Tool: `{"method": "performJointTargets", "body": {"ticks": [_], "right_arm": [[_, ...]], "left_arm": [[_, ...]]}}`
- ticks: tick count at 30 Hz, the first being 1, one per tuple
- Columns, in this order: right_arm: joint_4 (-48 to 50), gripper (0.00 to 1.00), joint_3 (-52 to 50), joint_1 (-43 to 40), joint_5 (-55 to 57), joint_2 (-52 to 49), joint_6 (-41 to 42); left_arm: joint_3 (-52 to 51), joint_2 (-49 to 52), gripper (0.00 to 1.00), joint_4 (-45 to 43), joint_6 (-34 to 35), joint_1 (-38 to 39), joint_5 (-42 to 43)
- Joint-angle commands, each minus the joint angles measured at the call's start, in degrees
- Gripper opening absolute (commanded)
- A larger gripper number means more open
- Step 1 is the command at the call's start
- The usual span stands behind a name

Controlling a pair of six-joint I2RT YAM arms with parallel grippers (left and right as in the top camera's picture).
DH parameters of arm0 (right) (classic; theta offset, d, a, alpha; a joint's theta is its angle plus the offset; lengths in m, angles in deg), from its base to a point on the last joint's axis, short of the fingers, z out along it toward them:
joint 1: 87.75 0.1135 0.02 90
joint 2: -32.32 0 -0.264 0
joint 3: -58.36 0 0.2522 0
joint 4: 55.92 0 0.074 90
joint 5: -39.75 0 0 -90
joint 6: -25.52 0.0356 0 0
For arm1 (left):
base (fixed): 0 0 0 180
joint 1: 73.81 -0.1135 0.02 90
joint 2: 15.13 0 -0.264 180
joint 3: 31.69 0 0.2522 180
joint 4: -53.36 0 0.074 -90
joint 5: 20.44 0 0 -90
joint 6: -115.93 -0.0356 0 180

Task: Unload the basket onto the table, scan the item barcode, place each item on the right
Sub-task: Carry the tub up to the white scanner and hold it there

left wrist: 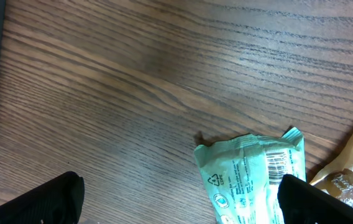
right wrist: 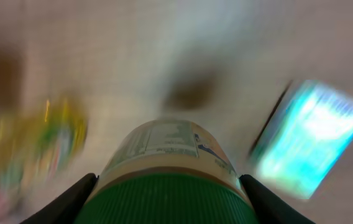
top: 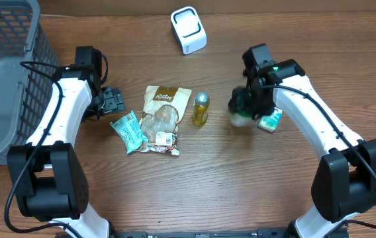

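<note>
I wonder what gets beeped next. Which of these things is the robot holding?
The jar with the green lid, held in the right tool. The green packet, brown bag and little yellow bottle lie loose on the table.

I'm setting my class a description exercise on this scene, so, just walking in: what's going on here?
The right pincer holds a green-lidded jar by its sides, beside a teal box. The left pincer is open and empty, hovering near a teal packet whose barcode faces up. A brown snack bag and a small yellow bottle lie next to it. The white device at the far edge, probably the scanner, has nothing in front of it yet.
</note>
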Motion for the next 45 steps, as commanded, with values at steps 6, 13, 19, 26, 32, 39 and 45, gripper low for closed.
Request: {"method": "performJointTargets", "body": {"ticks": [6,13,19,26,32,39,45], "right_arm": [[26.71,0.11,6.93,0.31,15.28,0.09,-9.51],[51.1,0.1,7.08,0.31,7.08,0.0,-9.46],[64.19,0.09,7.08,0.37,1.25,-2.34,-9.05],[77.22,0.08,7.08,0.59,1.25,-9.53,-9.07],[87.62,0.05,7.08,0.83,1.27,-16.11,-9.07],[95.76,0.04,7.08,1.75,1.29,-21.73,-9.07],[102.42,0.04,7.1,2.23,1.29,-25.46,-9.07]], "left_arm": [[-0.22,-1.7,1.0,0.15,-0.87,-0.55,-0.35],[-0.22,-1.7,1.0,0.15,-0.87,-0.55,-0.35],[-0.22,-1.7,1.0,0.15,-0.87,-0.55,-0.35],[-0.22,-1.7,0.99,0.15,-0.87,-0.55,-0.35],[-0.22,-1.68,0.99,0.15,-0.87,-0.55,-0.35],[-0.22,-1.68,0.99,0.15,-0.87,-0.55,-0.35],[-0.22,-1.68,1.0,0.15,-0.87,-0.55,-0.35]]}}
